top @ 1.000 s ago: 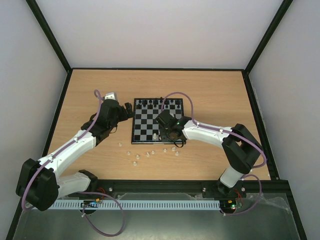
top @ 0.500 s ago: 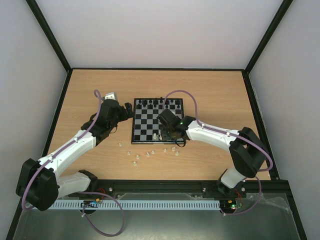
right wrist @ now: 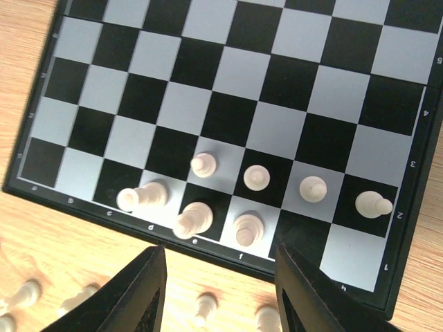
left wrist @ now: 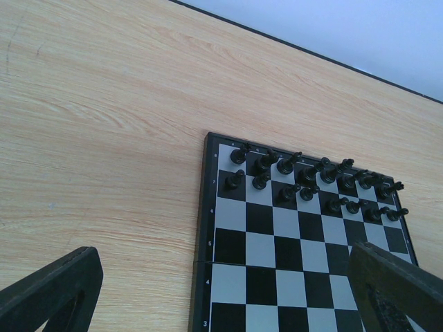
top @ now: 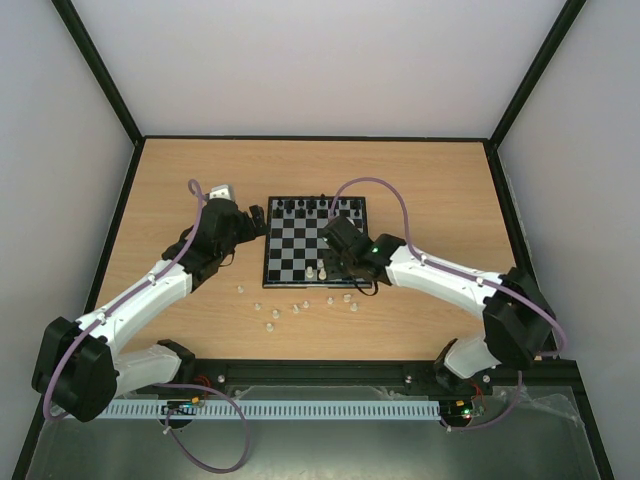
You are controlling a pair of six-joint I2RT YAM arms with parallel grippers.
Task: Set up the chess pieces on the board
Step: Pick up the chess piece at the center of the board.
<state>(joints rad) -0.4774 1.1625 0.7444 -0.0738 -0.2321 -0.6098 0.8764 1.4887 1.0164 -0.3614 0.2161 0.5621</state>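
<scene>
R hand (right wrist: 220,257) wider; board (right wrist: 235,69) rim e-f

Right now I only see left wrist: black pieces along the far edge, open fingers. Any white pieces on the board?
Observer: Yes. The right wrist view shows seven white pieces on the board, all in the two rows nearest the arms.
Operator: Any not placed?
Observer: Several loose white pieces sit on the table in front of the board's near edge.
Operator: Right gripper holding one?
Observer: No. The right gripper is open and empty, over that near edge.
</scene>
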